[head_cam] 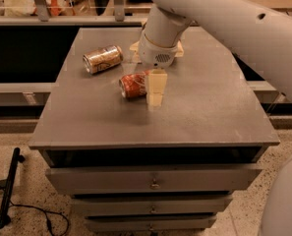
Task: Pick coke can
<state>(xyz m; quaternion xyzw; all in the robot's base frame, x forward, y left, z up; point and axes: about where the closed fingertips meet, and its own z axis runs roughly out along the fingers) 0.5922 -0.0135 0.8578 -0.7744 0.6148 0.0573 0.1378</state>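
The coke can [132, 85], red with white lettering, lies on its side near the middle of the grey table [204, 107], its silver end facing left-front. My gripper [154, 98] hangs from the white arm [161, 38] and points down at the can's right end. It covers that end, and its tip is close to the tabletop. I cannot tell whether it touches the can.
A tan-brown can [102, 59] lies on its side to the back left of the coke can. A pale flat packet [134, 46] lies behind the arm. The table has drawers [155, 181] below. A black pole [9, 188] and a cable lie on the floor at the left.
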